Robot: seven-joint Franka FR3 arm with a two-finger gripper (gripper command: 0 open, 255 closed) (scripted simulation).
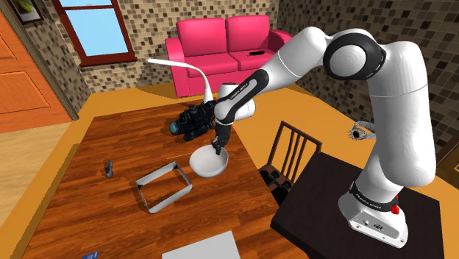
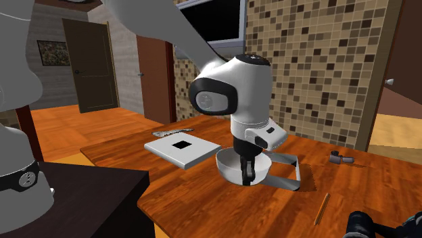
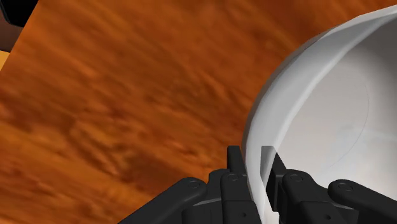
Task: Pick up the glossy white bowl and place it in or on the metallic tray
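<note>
The white bowl sits low over the wooden table, just beside the metallic tray, an open rectangular frame. My gripper reaches down from above and is shut on the bowl's rim. In the wrist view one finger is inside the bowl and the other outside, and the gripper clasps the thin wall. From the second exterior view the bowl hangs under the gripper, with the tray right behind it. I cannot tell whether the bowl touches the table.
A black camera-like object lies on the table beyond the bowl. A flat white slab lies near the table's edge, a small dark object lies past the tray, and a pencil is nearby. A dark chair stands by the table.
</note>
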